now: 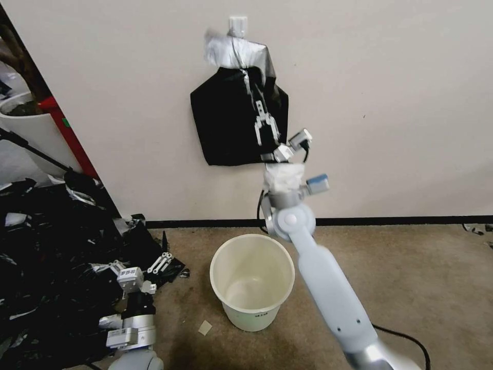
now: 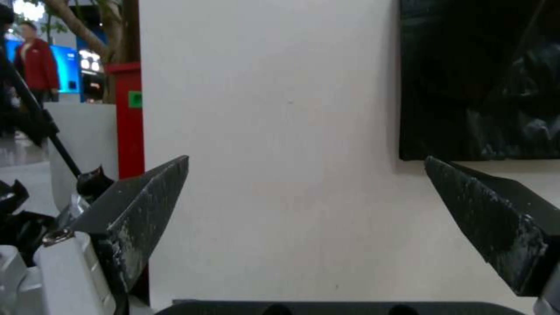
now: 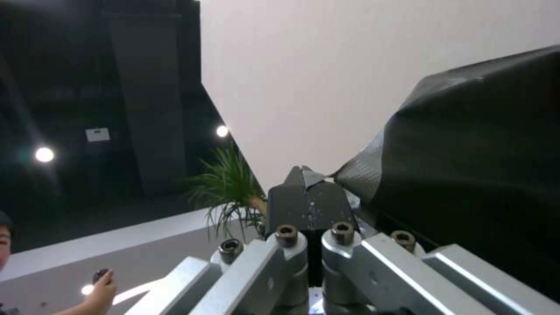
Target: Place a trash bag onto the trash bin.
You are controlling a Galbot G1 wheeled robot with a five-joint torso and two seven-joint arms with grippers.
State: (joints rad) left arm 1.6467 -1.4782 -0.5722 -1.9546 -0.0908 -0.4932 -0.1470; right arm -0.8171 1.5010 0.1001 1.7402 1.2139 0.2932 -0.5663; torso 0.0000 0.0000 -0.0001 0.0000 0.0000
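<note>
The right gripper (image 1: 263,119) is raised against the wall, its fingers pinched together on a fold of thin black film at the face of the flat black pack (image 1: 226,123) that hangs from a small white hook (image 1: 238,24) by its top; in the right wrist view the two fingertips (image 3: 307,189) meet with a sliver of glossy film caught between them, so it looks clenched on the trash bag (image 3: 467,144), though whether that film is a single bag or the pack's own skin cannot be told for certain. The trash bin (image 1: 252,280) stands upright on the carpet just below and a little to the left of that arm's elbow, open-mouthed and empty, with no liner in it. The left gripper (image 1: 160,263) waits low beside the heap of black bags (image 1: 46,257) at the robot's left, near the bin but apart from it, its fingers spread wide and gripping nothing. The step in hand seems to be drawing one bag out of the wall pack; the lining of the bin is not yet begun. The next move likely calls for a steady pull away from the wall so that only one sheet comes free, without tearing the film or dragging the pack off its hook
</note>
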